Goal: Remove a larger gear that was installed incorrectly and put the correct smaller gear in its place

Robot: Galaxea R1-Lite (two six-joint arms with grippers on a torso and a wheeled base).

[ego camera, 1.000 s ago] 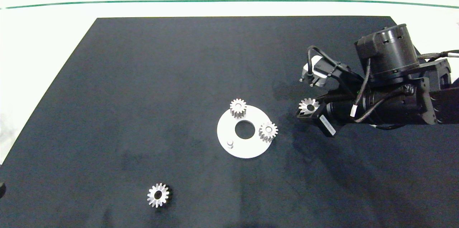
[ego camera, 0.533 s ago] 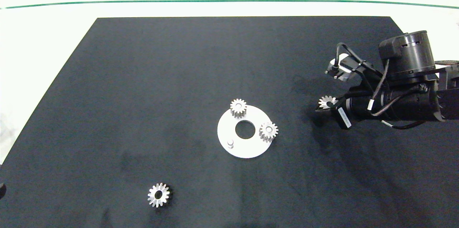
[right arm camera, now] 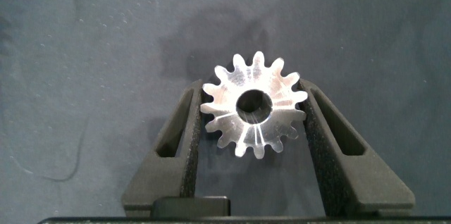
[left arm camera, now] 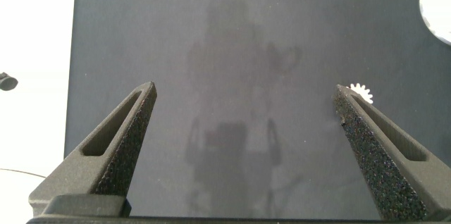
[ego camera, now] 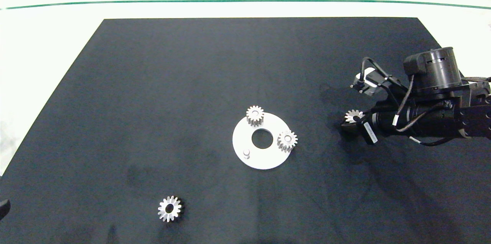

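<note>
My right gripper (ego camera: 351, 122) hovers over the mat to the right of the white round plate (ego camera: 264, 159), shut on the larger gear (ego camera: 353, 115). In the right wrist view this spiky-toothed silver gear (right arm camera: 262, 129) sits clamped between the two fingers of the gripper (right arm camera: 252, 94), its flat face turned to the camera. The smaller gear (ego camera: 169, 208), with a wide dark bore, lies flat on the mat near the front left. It shows small in the left wrist view (left arm camera: 361, 92), just beside one finger of my open left gripper (left arm camera: 245, 89), which holds nothing.
The plate carries two small stubby-toothed gears (ego camera: 254, 115) (ego camera: 287, 140), a bare peg (ego camera: 246, 154) and a centre hole. The black mat (ego camera: 153, 83) covers a white table. Only the tip of the left arm (ego camera: 3, 208) shows, at the left edge.
The right arm has moved right and a little down, away from the plate, carrying the larger gear. The plate, its gears and the smaller gear have not moved.
</note>
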